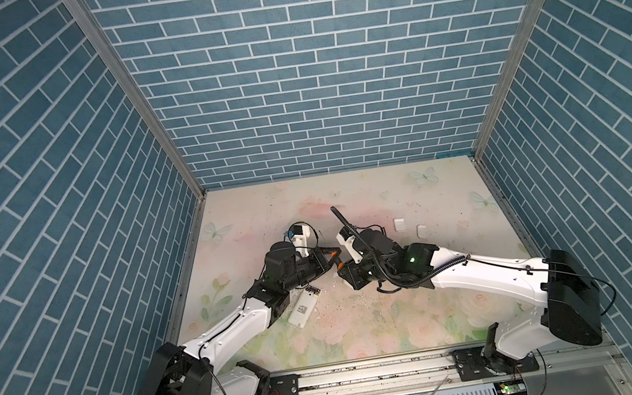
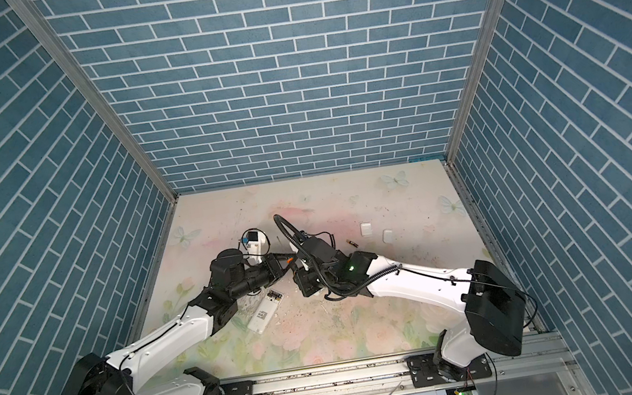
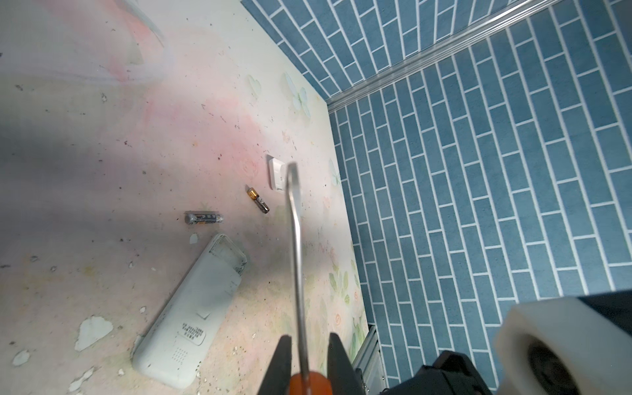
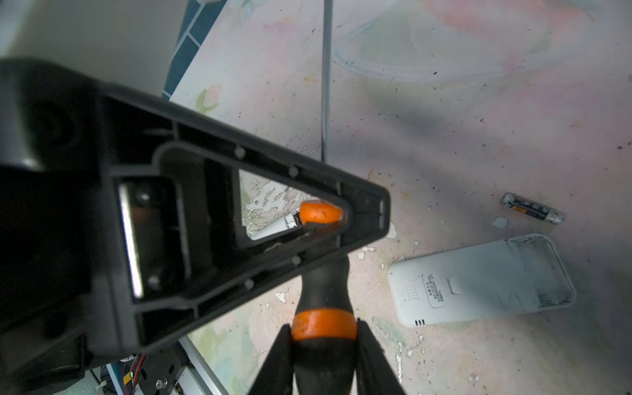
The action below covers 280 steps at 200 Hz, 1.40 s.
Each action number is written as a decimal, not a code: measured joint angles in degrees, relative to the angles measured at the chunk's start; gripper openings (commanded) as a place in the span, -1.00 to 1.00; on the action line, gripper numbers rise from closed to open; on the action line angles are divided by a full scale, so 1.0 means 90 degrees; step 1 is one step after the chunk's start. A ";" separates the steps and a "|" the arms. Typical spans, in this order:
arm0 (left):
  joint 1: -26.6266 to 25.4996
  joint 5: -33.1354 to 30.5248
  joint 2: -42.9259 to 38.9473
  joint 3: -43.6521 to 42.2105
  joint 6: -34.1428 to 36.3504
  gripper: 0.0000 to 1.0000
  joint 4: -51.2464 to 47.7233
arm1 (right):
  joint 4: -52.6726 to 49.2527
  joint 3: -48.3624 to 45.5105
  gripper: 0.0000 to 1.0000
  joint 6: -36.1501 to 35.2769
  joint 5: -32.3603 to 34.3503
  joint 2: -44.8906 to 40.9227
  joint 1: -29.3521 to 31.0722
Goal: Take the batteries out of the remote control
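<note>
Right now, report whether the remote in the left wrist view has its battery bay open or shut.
Open: the remote lies back up, its bay uncovered, bare white walls showing, no battery visible inside.

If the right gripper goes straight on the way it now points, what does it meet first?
Most likely the left gripper, clamped on the orange end of the screwdriver just ahead of the right gripper; depth is unclear.
</note>
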 measured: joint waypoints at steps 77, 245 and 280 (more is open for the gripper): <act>0.0019 0.0066 0.0804 -0.0007 -0.0590 -1.00 0.1287 | 0.1005 -0.1018 -0.14 0.0471 0.0447 -0.1120 0.0000; 0.0041 -0.0284 0.1501 0.0136 -0.2089 -1.00 0.3152 | 0.6523 -0.3191 0.04 0.2885 0.1464 -0.0588 -0.0010; 0.0044 -0.0284 0.1494 0.0134 -0.2215 -1.00 0.3327 | 0.6866 -0.3201 -0.05 0.2973 0.1464 -0.0486 -0.0046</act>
